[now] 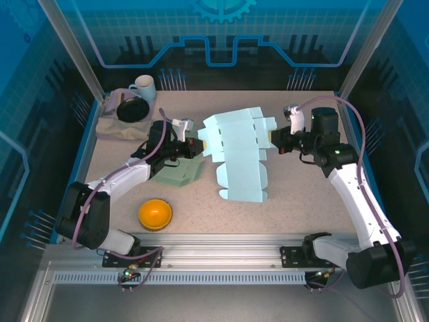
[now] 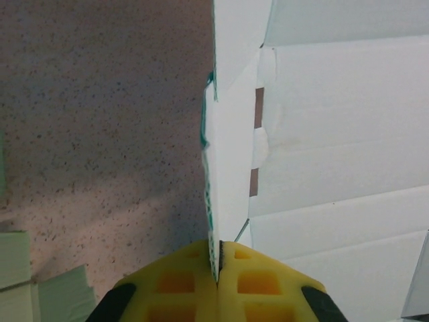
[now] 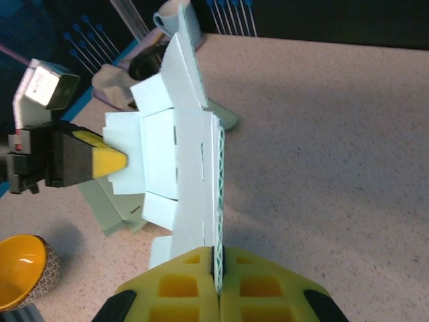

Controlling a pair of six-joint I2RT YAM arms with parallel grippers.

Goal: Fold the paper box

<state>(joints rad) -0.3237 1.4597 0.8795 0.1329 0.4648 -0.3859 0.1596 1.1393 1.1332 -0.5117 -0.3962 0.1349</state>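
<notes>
The left gripper (image 1: 194, 146) is closed on the box's (image 1: 238, 157) left edge. In its wrist view the yellow pads (image 2: 181, 285) meet on a thin flap standing edge-on between them. The right gripper (image 1: 275, 139) is likewise clamped on the box's right edge, and its pads (image 3: 181, 282) pinch a layered edge of card. The box is a pale blue flat blank in the middle of the table (image 1: 301, 208), with its panels partly raised between the two grips.

Both wrist views cut off the fingers at the bottom of the frame, and the pinched flaps show only as thin lines. Green sheets (image 1: 182, 173) left of the box lie partly under the left arm. A bowl (image 1: 155, 214) sits near and left of the box. Far left of it, a mug (image 1: 143, 87) stands by a cloth (image 1: 110, 127) bearing a dark round thing that I cannot make out.
</notes>
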